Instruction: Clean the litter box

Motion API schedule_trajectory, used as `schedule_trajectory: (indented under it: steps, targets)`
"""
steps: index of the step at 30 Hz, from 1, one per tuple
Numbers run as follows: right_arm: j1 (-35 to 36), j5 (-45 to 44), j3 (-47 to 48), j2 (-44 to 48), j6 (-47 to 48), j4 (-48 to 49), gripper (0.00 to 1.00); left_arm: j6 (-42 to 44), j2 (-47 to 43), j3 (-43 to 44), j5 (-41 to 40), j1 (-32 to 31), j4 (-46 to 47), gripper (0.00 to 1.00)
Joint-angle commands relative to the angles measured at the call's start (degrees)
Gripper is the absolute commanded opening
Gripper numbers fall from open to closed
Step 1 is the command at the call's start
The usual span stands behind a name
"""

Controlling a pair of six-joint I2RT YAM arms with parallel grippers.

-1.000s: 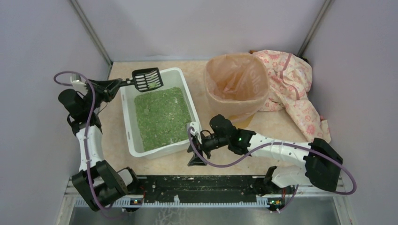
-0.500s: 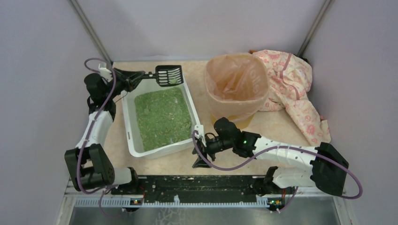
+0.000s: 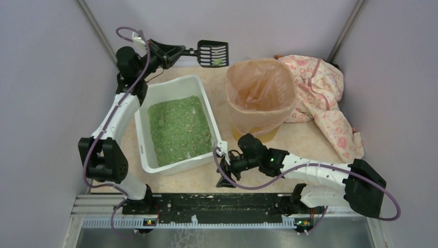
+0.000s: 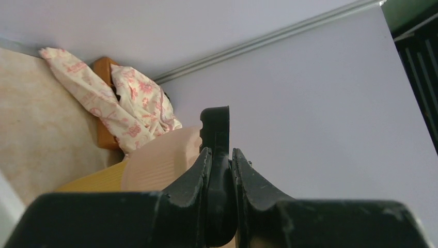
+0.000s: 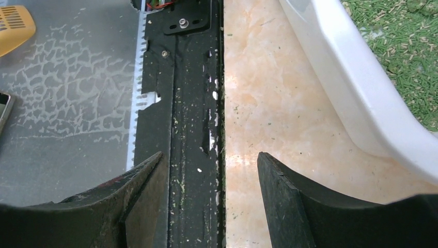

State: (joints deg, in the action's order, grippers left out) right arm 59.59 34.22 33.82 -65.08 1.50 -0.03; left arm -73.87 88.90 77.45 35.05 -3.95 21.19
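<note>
Pale lilac walls close in a beige marbled surface (image 3: 304, 142). The white litter box (image 3: 140, 124) sits left of centre on it, filled with green pellet litter (image 3: 178, 129). Beyond the litter box's far right corner, the left pincer (image 3: 179, 51) is clamped on the handle of a black slotted scoop (image 3: 213, 53) and holds it in the air near the back wall. The left wrist view shows both fingers (image 4: 193, 181) pressed tight against the handle from either side. A few green bits lie in the scoop's head.

To the right of the litter box stands a bin lined with a pinkish bag (image 3: 232, 98), its mouth open. In the top view the scoop's head appears just beside the bin's far left rim. A pink flowered cloth (image 3: 320, 93) lies heaped further right of the litter box, behind and beside the bin.

Just off the litter box's near right corner, the right pincer (image 3: 225, 178) points down at the surface with its jaws spread wide and nothing between them. Its wrist view shows the box's white wall on one side, the black base rail (image 5: 191, 103) on the other, and litter crumbs scattered between.
</note>
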Motion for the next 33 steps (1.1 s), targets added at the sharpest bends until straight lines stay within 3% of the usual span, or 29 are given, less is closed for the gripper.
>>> schedule_trajectory:
  steps: [1,5,10,13,19,22,26,33]
  targets:
    - [0.3,-0.3,0.5,2.1,0.1,1.6,0.65,3.6,5.2,9.9,-2.5,-7.3,0.0,0.00]
    - [0.3,-0.6,0.2,2.7,-0.1,1.1,0.65,11.7,10.9,18.7,-1.4,-12.0,-3.3,0.00]
    - [0.4,-2.6,-0.7,4.1,-0.1,0.8,0.66,28.0,15.6,27.4,0.8,-15.5,-12.5,0.00]
    - [0.3,-3.1,-0.7,3.9,-0.1,1.0,0.65,40.8,14.9,27.2,0.5,-17.6,-15.3,0.00]
    - [0.4,-3.4,-0.2,1.8,0.3,1.0,0.65,64.8,7.5,18.1,-2.6,-24.8,-12.6,0.00]
    - [0.3,-3.9,-0.1,1.1,0.3,1.1,0.65,76.1,2.4,13.8,-10.0,-30.3,-12.0,0.00]
    - [0.4,-4.3,0.2,-0.1,0.3,1.4,0.65,82.9,0.7,15.1,-13.0,-34.7,-16.1,0.00]
    - [0.4,-3.6,1.3,-2.3,0.6,1.4,0.65,84.2,-1.5,13.9,-10.8,-36.1,-15.9,0.00]
